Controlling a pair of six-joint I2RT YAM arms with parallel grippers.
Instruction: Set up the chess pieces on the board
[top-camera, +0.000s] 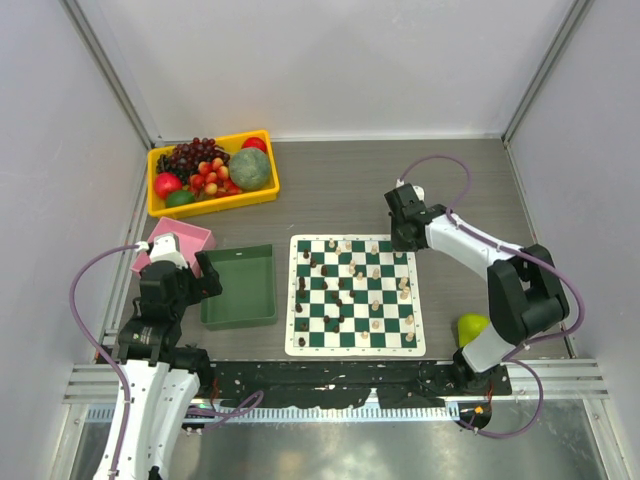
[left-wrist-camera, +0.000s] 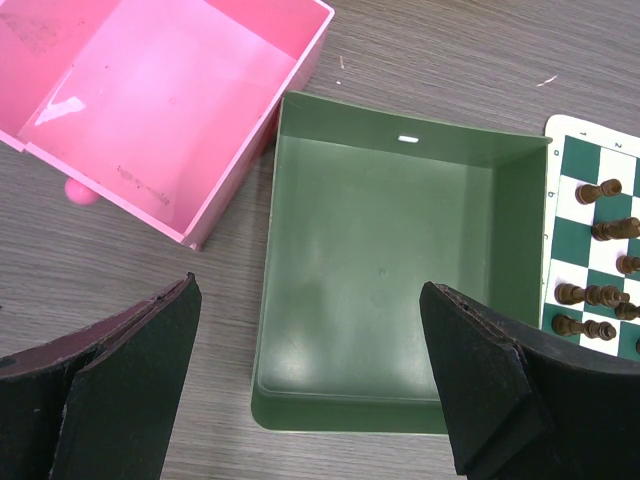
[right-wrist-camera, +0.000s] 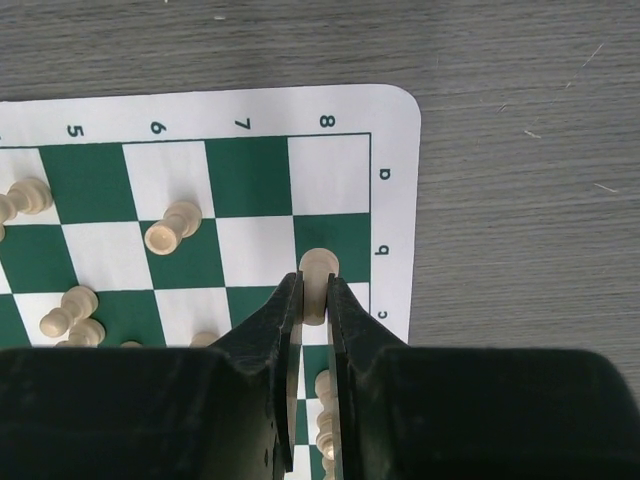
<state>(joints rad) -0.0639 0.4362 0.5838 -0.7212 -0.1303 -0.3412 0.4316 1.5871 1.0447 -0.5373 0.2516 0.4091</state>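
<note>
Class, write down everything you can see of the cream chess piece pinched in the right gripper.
The cream piece is small, smooth and matt, like pale wood or plastic, with a rounded head on a narrower stem. Only its top shows. The rest is hidden between the black fingers of the right gripper, which press on both its sides. It sits over the board near a corner, in the column marked 8. Whether its base touches the board cannot be told.

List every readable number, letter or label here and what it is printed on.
"5", "6", "7", "8": white border of the board, along the far edge in the right wrist view.
"a", "b", "c": same border, right side, turned.
Border marks in the left wrist view: too small to read.
</note>
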